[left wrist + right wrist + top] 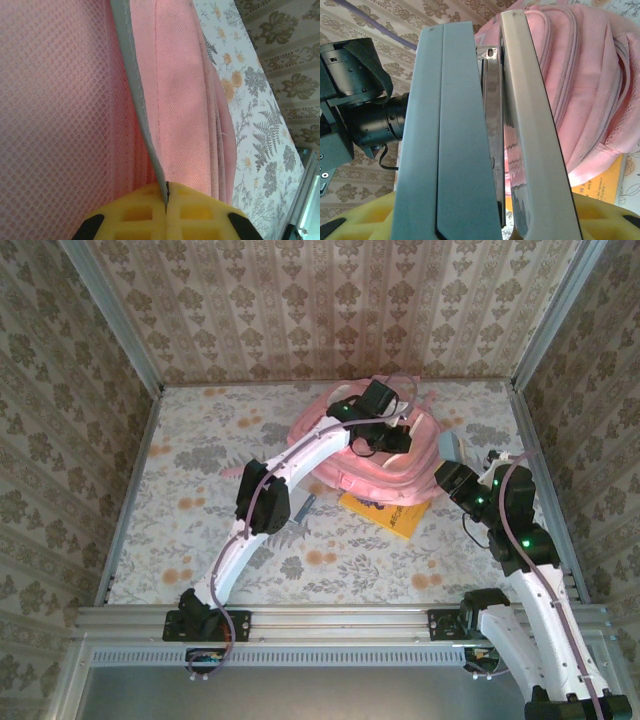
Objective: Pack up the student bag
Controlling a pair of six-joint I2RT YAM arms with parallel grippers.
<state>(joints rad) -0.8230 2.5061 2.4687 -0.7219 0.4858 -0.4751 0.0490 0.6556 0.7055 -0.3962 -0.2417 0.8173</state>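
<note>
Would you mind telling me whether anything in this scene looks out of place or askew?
The flat yellow book lies askew, turned diagonally, with its far part seemingly pinned under the soft pink fabric backpack, which rests on it rather than holding it. Nothing looks spilled or damaged.

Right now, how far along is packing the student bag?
Done: nothing I can confirm inside the student bag. In hand: the left hand is shut on the bag's grey-trimmed edge, and the right hand grips a grey case beside the bag. Left: the case is not yet in, and a yellow book lies on the table at the bag's near edge.
</note>
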